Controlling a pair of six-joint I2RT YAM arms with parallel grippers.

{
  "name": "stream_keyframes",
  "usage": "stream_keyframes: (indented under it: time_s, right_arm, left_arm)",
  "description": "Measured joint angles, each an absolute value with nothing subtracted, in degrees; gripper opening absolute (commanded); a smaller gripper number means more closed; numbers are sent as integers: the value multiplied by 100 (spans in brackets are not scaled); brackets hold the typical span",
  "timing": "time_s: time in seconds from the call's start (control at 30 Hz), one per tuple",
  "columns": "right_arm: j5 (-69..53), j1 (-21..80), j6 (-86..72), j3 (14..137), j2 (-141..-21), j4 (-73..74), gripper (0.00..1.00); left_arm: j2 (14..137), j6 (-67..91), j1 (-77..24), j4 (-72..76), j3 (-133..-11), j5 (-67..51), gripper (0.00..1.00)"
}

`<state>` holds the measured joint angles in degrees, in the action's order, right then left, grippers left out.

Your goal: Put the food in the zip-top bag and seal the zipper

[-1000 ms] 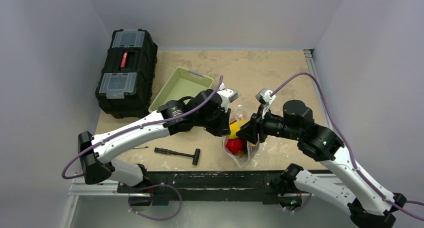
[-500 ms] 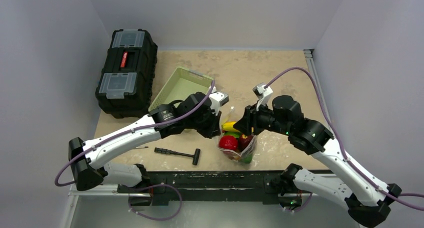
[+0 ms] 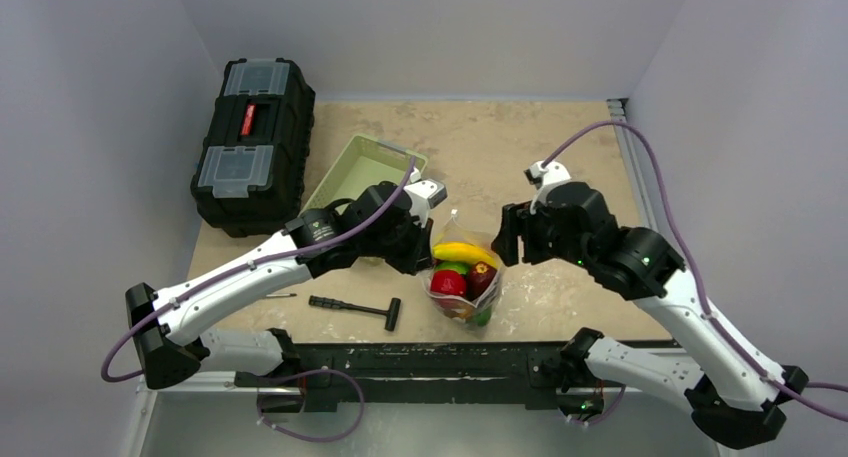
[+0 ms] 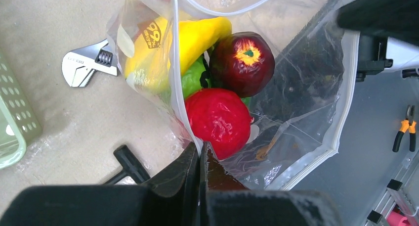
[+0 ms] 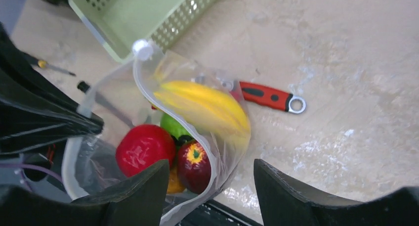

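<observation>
Left wrist: clear zip-top bag (image 4: pixel 307 90), glossy food (image 4: pixel 218 119) inside

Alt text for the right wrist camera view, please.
A clear zip-top bag, mouth open, holds a yellow banana piece, a red fruit, a green piece and a dark red apple. The open right tool frames it from below; a pale green basket and red-handled wrench sit behind.

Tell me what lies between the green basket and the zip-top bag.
An adjustable wrench lies flat on the tabletop between the pale green basket and the zip-top bag. The left wrist view shows it; from the top view the left arm hides that stretch.
</observation>
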<state>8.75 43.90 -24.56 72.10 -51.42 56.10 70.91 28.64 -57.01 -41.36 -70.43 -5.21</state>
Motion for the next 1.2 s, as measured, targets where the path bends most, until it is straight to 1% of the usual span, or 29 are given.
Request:
stream_keyframes:
  time_s: [0.03,0.07,0.1,0.13,0.17,0.2,0.4,0.57,0.63,0.73,0.9,1.03,1.2]
  right_arm:
    - [762,4388,-2432,7065,-5179,5594,59]
    - [622,4388,-2403,6895,-5203,5564,54]
    - [508,4388,-2381,6731,-5258,5516,42]
    - [384,4388,-2355,6578,-5312,5461,27]
    - [283,4388,-2324,6477,-5356,5426,8]
    - [143,4388,-2316,6392,-5411,5371,0]
    - [-591,4388,-2770,6287,-5564,4694,0]
    - [-832,4381,-3848,5723,-5011,3791,0]
    - [-803,4381,-4248,5468,-4674,3616,0]
    - [-696,4381,-4696,5061,-4359,3417,0]
    - [-593,4381,-5109,4591,-4296,3328,0]
    - [-561,4381,-5238,4388,-4268,3157,0]
    - [-572,4381,-5006,4388,-4305,3061,0]
  left_arm:
    - [7091,2884,-5701,-4128,-7043,-519,0]
    - [7091,2893,-5701,-4123,-7043,-521,0]
    - [7091,2893,-5701,-4123,-7043,-526,0]
    - [7094,2891,-5701,-4121,-7043,-528,0]
    - [7102,2891,-5699,-4121,-7048,-532,0]
    - [7122,2891,-5697,-4123,-7063,-541,0]
    - [7531,2910,-5625,-4053,-7596,-851,0]
    - [7915,3208,-5590,-3684,-8053,-1273,0]
    - [7961,3395,-5588,-3444,-8007,-1466,0]
    - [7957,3747,-5586,-2875,-7627,-1623,0]
    - [8147,4038,-5511,-2812,-7282,-1750,0]
    - [8167,4121,-5498,-2797,-7168,-1780,0]
    - [7979,4278,-5492,-2648,-6982,-1754,0]
